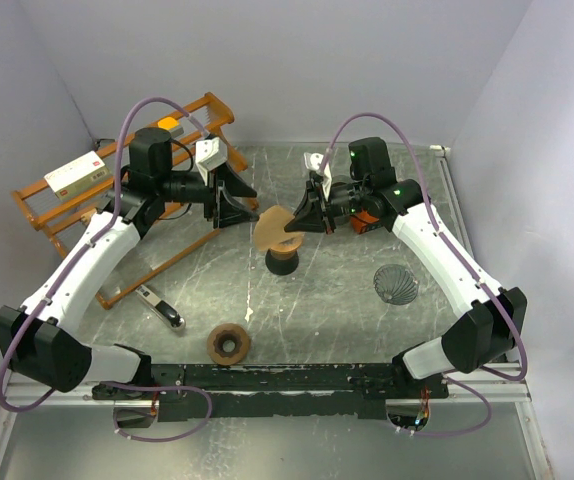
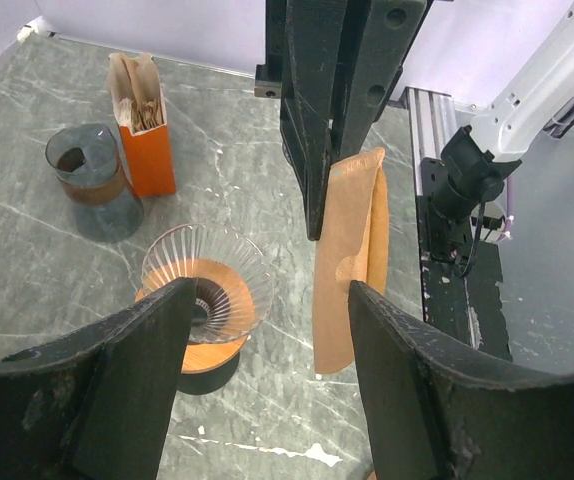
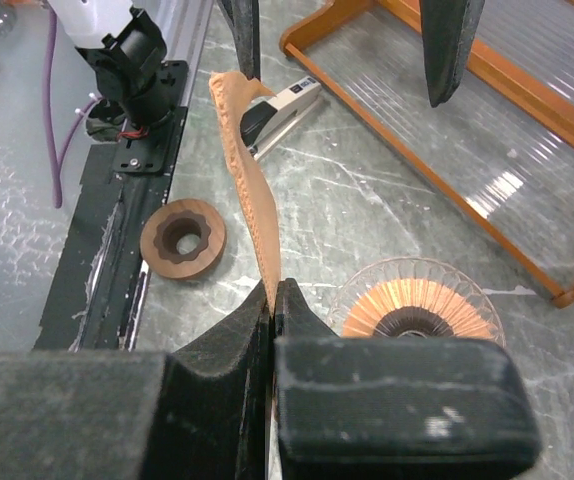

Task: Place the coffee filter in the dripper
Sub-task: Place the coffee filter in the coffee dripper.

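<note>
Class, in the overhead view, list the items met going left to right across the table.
white box → small handheld tool → brown ring → coffee filter → ribbed glass vessel

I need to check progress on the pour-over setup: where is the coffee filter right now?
In the top view, the coffee filter hangs mid-table, pinched by the right gripper, close beside the dripper and facing the open left gripper.

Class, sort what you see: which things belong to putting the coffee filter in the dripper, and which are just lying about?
In the job: coffee filter, pinched by the right gripper; glass dripper; left gripper, open nearby.
Lying about: glass carafe; orange filter box; wooden ring; wooden rack; white box on the rack; black and silver handheld tool.
</note>
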Controlling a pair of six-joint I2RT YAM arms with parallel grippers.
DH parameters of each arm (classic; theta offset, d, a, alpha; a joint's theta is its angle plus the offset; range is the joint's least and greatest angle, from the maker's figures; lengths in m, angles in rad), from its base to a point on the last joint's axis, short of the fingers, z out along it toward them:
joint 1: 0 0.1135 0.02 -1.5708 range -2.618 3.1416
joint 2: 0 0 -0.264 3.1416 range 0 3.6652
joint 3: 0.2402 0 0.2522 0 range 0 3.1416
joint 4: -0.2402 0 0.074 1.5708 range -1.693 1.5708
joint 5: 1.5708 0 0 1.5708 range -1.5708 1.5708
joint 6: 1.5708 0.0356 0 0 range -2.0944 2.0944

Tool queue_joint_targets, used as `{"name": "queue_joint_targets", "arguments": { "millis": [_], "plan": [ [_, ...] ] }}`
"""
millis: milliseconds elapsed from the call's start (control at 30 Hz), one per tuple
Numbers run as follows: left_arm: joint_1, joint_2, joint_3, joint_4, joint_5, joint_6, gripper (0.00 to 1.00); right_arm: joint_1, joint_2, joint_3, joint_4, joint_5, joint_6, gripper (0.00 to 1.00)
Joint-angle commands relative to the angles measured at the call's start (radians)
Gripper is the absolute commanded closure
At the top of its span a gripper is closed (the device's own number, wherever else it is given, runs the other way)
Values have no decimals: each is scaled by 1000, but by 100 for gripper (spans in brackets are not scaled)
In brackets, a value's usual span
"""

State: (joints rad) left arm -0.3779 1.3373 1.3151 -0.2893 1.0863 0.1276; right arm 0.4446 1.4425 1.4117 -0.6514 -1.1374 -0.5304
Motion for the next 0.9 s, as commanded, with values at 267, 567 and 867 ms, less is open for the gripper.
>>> {"name": "queue_joint_targets", "arguments": {
  "millis": [267,567,867],
  "plan": [
    [-10,-14,-21,35,65,-20,26,3,18,11,21,7,-2,100],
    [-16,-18,-40,33,69,-1,26,5,30,26,14,-20,-7,100],
    [-16,-38,-62,18,47,33,26,5,16,3,18,-39,-16,100]
  ]
}}
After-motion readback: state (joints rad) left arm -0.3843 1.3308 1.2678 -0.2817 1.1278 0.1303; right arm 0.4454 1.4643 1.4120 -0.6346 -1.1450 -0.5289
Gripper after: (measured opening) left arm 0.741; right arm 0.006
